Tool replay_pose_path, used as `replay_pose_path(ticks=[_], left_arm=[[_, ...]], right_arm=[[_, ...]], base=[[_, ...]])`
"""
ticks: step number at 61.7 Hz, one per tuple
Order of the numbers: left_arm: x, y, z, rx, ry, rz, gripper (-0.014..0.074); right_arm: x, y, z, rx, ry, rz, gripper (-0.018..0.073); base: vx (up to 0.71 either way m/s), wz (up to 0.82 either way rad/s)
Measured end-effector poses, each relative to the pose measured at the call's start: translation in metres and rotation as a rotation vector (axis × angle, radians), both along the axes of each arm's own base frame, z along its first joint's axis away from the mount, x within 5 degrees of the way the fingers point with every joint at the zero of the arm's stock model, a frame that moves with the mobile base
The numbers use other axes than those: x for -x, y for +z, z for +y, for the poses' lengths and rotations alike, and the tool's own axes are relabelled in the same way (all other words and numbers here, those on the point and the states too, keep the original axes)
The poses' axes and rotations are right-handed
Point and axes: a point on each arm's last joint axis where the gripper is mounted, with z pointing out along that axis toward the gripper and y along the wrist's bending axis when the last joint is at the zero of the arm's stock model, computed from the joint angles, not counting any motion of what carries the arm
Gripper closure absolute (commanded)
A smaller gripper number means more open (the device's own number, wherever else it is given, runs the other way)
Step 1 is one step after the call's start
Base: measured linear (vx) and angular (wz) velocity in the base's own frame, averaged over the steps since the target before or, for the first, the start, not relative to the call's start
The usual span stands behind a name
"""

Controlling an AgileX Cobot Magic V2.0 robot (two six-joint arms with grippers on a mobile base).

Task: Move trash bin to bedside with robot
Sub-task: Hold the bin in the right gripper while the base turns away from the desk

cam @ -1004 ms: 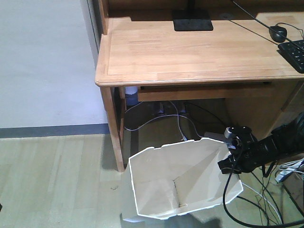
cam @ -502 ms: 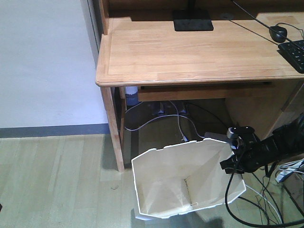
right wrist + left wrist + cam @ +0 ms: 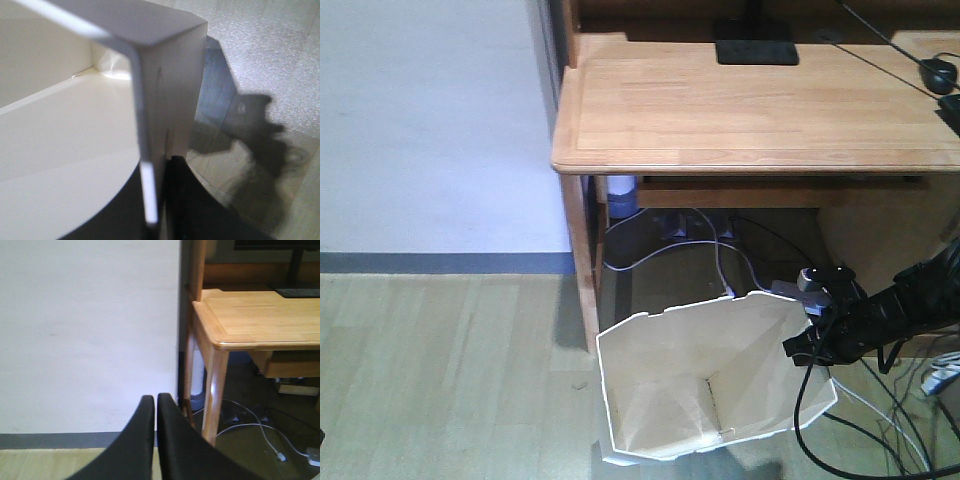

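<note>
The white trash bin (image 3: 700,375) with its cream inside stands on the wood floor in front of the desk, tilted toward the camera. My right gripper (image 3: 812,345), black with a grey top, is shut on the bin's right rim. In the right wrist view that rim and wall (image 3: 167,75) run between the two black fingers (image 3: 187,205) of the right gripper (image 3: 159,167). My left gripper (image 3: 154,405) is shut with nothing in it, pointing at the white wall left of the desk. The bedside is out of view.
A light wooden desk (image 3: 740,100) stands behind the bin, its front left leg (image 3: 583,250) just beyond the bin's far left corner. Loose cables (image 3: 715,255) lie under the desk and at the right (image 3: 880,420). A white wall with a grey skirting (image 3: 440,262) fills the left.
The desk and wall have slid to the right in the front view, while the bin and right gripper keep their place in the frame. The bin first shifted slightly right.
</note>
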Motion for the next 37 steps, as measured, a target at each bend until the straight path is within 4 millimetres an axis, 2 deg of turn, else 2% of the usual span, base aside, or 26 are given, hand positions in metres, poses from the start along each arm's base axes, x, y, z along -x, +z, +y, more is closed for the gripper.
replay_pose_path(ticks=[15,37], left_arm=[[0.0,0.0,0.0,0.0,0.0,0.0,0.0603],[0.0,0.0,0.0,0.0,0.0,0.0,0.0603]], right_arm=[[0.0,-0.0001,-0.0002,0.002,0.0,0.0,0.0566],[0.0,0.0,-0.0004,0.001,-0.001,0.0,0.0566]], base=[[-0.07,0.36],[-0.09,0.52]])
